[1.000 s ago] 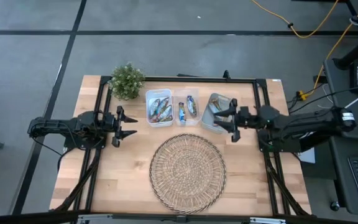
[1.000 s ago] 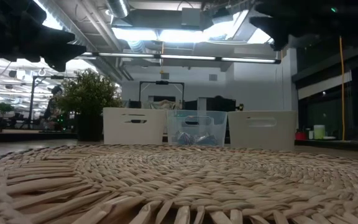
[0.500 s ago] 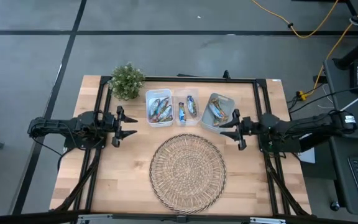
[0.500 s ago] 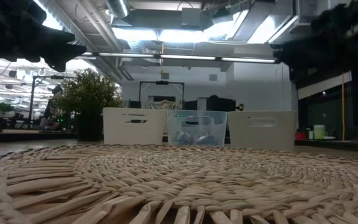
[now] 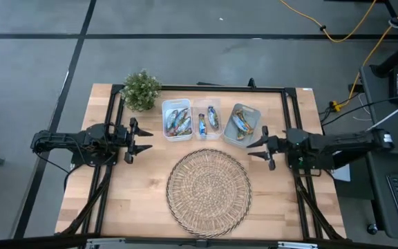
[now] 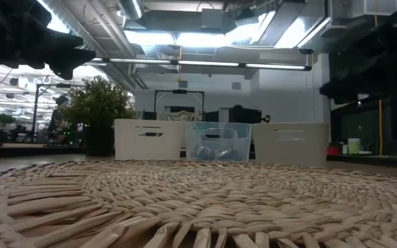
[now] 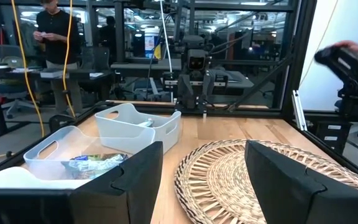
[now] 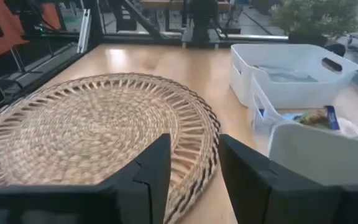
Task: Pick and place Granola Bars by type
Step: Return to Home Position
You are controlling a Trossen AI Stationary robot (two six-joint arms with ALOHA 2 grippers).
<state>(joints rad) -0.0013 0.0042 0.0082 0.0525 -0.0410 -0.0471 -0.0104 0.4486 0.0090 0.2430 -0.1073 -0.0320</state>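
The granola bars lie in three plastic bins at the far side of the table: blue ones in the left bin (image 5: pixel 177 122), two in the clear middle bin (image 5: pixel 208 119), and orange-brown ones in the right bin (image 5: pixel 240 124). One wrapper (image 8: pixel 316 117) shows in the right wrist view and another (image 7: pixel 96 163) in the left wrist view. My right gripper (image 5: pixel 256 149) (image 8: pixel 194 180) is open, just near-side of the right bin, beside the wicker tray (image 5: pixel 209 192). My left gripper (image 5: pixel 141 140) (image 7: pixel 204 186) is open, left of the bins, holding nothing.
A small potted plant (image 5: pixel 141 90) stands at the far left corner of the table, beside the left bin. The round wicker tray (image 6: pixel 198 200) takes up the middle of the near half. Bare wood shows left and right of the tray. People stand in the room beyond.
My right gripper has drawn back from above the right bin toward the table's near and right edges and has come down. It now stands just near-side of that bin. The left arm has kept still, and the bars have not moved.
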